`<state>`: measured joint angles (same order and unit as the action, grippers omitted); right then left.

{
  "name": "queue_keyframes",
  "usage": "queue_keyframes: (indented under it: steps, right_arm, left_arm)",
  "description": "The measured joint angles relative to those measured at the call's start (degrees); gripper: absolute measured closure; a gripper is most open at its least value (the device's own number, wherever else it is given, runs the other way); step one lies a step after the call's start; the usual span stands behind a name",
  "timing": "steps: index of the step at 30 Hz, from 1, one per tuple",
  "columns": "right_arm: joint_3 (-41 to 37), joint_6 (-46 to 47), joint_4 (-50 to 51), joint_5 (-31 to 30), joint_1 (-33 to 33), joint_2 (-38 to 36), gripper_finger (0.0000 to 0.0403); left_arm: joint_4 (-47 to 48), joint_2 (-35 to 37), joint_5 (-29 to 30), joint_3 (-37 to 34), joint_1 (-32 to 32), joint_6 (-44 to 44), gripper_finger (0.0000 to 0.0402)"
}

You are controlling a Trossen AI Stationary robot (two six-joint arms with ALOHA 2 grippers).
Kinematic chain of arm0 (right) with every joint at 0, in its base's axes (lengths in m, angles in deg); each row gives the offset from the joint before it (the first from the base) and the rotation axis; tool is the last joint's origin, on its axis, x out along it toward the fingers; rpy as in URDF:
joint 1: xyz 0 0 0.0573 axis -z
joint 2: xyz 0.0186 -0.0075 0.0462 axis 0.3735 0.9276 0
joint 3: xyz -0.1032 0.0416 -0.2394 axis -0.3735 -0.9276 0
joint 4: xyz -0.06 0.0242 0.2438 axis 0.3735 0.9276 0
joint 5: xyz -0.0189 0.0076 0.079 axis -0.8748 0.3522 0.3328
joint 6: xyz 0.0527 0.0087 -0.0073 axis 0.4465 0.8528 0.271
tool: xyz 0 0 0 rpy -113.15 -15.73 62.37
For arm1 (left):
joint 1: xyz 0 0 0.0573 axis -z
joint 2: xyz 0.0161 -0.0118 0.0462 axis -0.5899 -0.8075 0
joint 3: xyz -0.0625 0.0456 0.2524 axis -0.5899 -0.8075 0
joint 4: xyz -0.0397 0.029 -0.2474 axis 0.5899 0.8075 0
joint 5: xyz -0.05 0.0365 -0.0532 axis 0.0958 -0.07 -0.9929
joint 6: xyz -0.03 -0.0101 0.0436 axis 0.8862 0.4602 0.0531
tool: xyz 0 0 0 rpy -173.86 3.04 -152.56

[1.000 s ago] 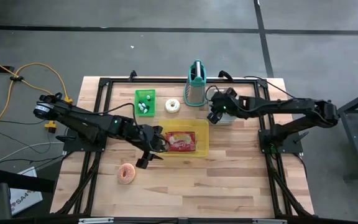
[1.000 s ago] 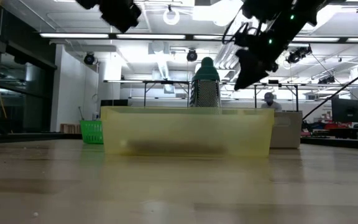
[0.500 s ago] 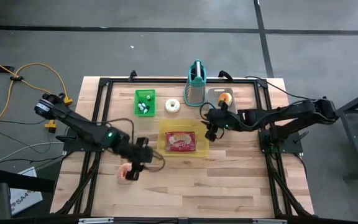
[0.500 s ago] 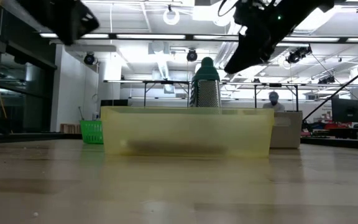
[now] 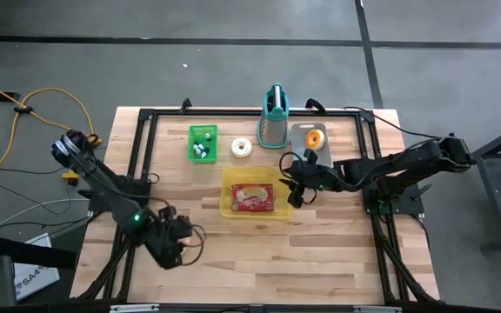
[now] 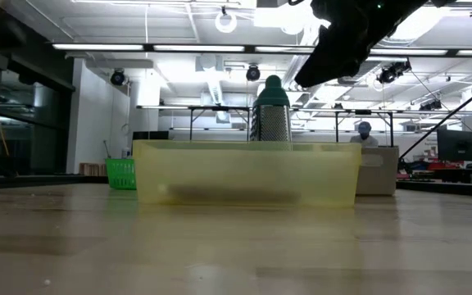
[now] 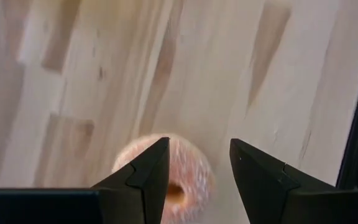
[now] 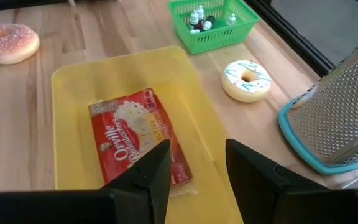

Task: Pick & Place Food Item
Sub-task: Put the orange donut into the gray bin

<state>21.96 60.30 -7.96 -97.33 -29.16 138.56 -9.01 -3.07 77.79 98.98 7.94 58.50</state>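
Note:
A pink sprinkled donut lies flat on the wooden table near its front left. My left gripper hovers open above it, pointing steeply down, and hides it in the high view. A red popcorn bag lies flat in the yellow bin at mid-table. My right gripper hangs open over the bin's right edge, empty, and looks down on the bag.
A white iced donut, a green basket of small bottles and a teal-topped grater stand along the far side. An orange-iced donut sits on a grey board. Bare wood lies toward the near edge.
My left gripper has swung from the bin's left side toward the table's near left, sunk, rolled and tipped downward, and now covers the pink donut. My right gripper has come from the grey board toward the near side, to the bin's right edge, uncovering the orange-iced donut.

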Motion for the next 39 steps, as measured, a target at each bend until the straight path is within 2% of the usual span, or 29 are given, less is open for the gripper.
queue_keyframes:
  steps: [7, 15, 29, 33, 39]
  right_arm:
    - [-0.04, 0.26, -1.45, 0.0, -1.47, 0.0, 0.0264]
    - [-0.04, 2.78, -1.49, 0.14, -1.44, 0.0, 0.0264]
    - [-0.04, 2.8, -1.21, 0.2, -1.42, 0.0, 0.0264]
    - [-0.04, 2.8, -1.2, 0.2, -1.42, 0.0, 0.0264]
    - [-0.04, 2.82, -1.18, 0.2, -1.42, 0.0, 0.0264]
  left_arm:
    - [-0.53, -4.07, 1.22, -0.94, 5.9, 8.06, 0.0239]
    - [-1.18, -8.99, -0.01, -0.94, 8.41, 13.45, 0.0239]
    - [-5.69, -10.03, -1.95, -0.94, 8.4, 10.55, 0.0235]
    - [-5.59, -9.99, -2.47, -0.94, 8.4, 10.55, 0.0217]
    - [-5.45, -9.99, -2.5, -0.94, 8.4, 10.53, 0.0166]
